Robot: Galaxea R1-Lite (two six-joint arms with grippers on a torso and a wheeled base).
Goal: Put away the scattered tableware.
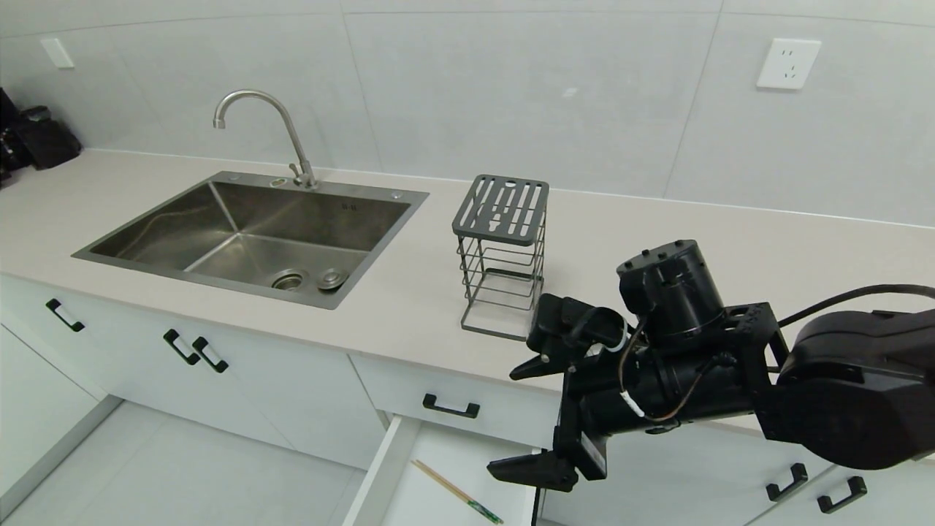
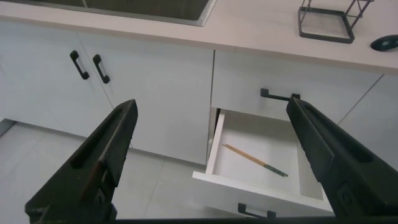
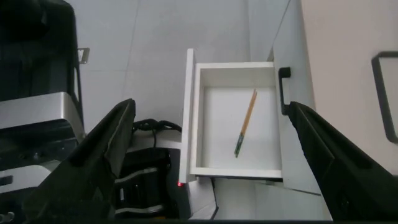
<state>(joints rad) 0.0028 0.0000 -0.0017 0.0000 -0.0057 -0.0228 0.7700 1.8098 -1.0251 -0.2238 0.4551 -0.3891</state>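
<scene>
- A pair of chopsticks lies slantwise on the floor of the open drawer (image 1: 369,475), under the tabletop (image 1: 409,292).
- Both sets of fingers are spread wide and carry nothing. The right gripper (image 1: 504,420) hangs in front of the cabinet, above the drawer. Its wrist view looks straight down on the chopsticks (image 3: 245,123).
- The left gripper (image 2: 211,102) hangs farther out from the cabinet and faces the drawer (image 2: 214,143), well apart from the chopsticks (image 2: 255,160).
- We judge the step in hand to be the end of a put-away: the pair rests inside the drawer and nothing holds it.
- Just right of the wire rack (image 1: 502,256) we see a black spoon lying loose, so the task is not yet done.
- Next, we think, the spoon wants picking up. That calls for the right gripper set over the spoon, near the rack, and closed on it.
- Fingers must stay clear of the rack as they close, and the drawer should stay open.
</scene>
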